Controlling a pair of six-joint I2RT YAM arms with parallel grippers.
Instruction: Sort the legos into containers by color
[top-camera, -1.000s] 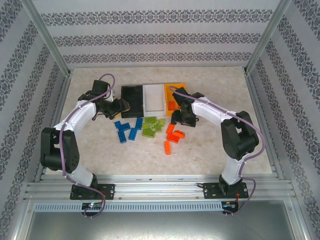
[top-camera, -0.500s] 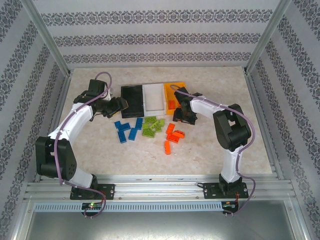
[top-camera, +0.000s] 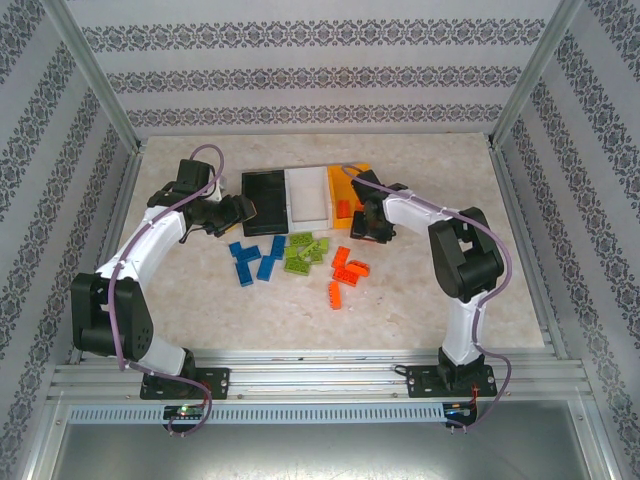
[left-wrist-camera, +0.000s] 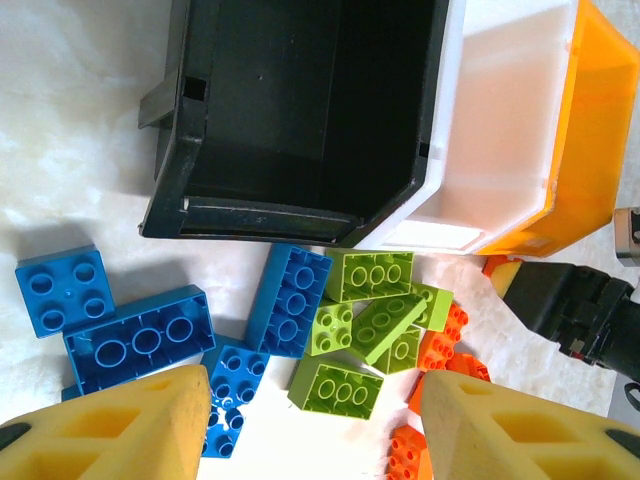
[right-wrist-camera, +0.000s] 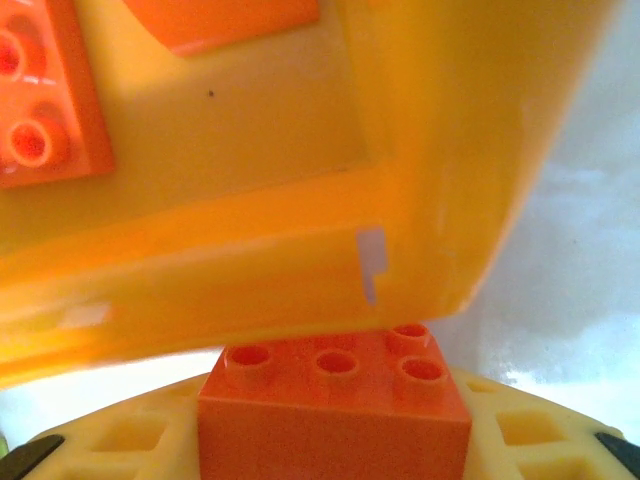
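Observation:
Three containers stand in a row at the back: black (top-camera: 265, 196), white (top-camera: 308, 196) and orange (top-camera: 349, 178). Loose legos lie in front of them, blue (top-camera: 255, 258), lime green (top-camera: 305, 252) and orange-red (top-camera: 346, 272). My left gripper (top-camera: 243, 211) hangs open by the black bin's (left-wrist-camera: 290, 150) front left corner; between its fingers (left-wrist-camera: 130, 425) I look down on a green brick (left-wrist-camera: 350, 385) and blue bricks (left-wrist-camera: 140, 340). My right gripper (right-wrist-camera: 335, 445) is shut on an orange brick (right-wrist-camera: 335, 410), studs up, right at the orange bin's wall (right-wrist-camera: 250, 270). An orange brick (right-wrist-camera: 40, 100) lies inside that bin.
The white bin (left-wrist-camera: 500, 130) and orange bin (left-wrist-camera: 595, 150) touch side by side. Metal frame rails (top-camera: 520, 200) and patterned walls close in the beige table (top-camera: 440, 300). The right arm's dark gripper body (left-wrist-camera: 570, 300) sits near the orange pile (left-wrist-camera: 440, 350).
My right gripper moved down and closed on an orange brick by the orange bin's front wall. The left arm stretched out a little, then held still.

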